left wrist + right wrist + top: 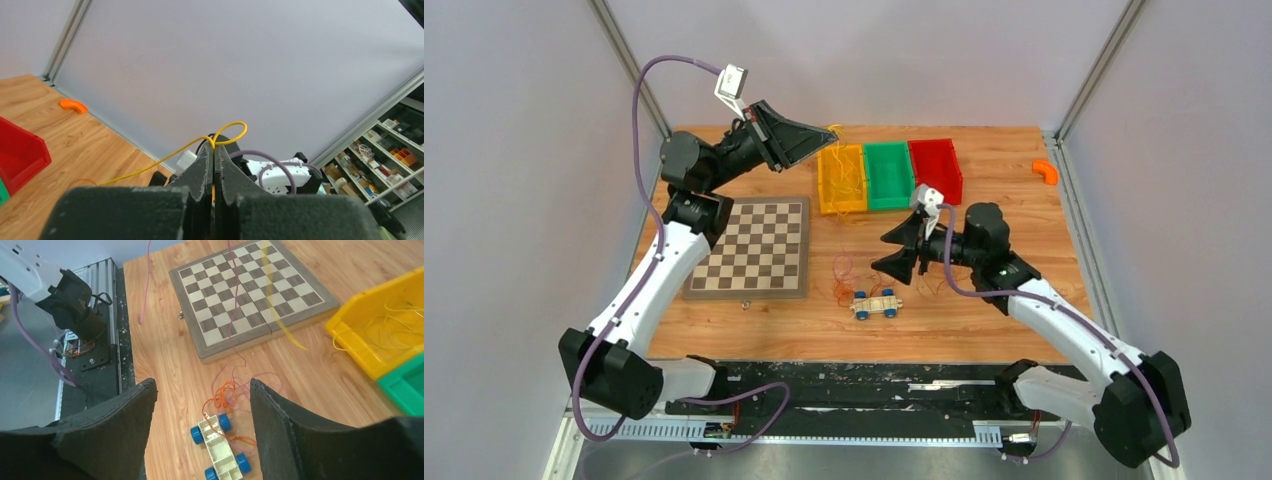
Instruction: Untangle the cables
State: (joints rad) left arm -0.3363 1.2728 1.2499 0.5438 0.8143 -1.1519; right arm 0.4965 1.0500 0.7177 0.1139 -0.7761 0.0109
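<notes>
Two grippers we log: left gripper clamped on yellow cable, upper frame; right gripper apart above orange cables, lower centre.

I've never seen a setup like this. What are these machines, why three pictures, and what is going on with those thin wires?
Two robot arms are bolted to a table, filmed from above and from each wrist. The left gripper is shut on a yellow wire, lifted near the yellow bin, which holds more yellow wire. The right gripper is open above a tangle of orange and red wires beside a toy car. Also there: a chessboard, green bin, red bin.
</notes>
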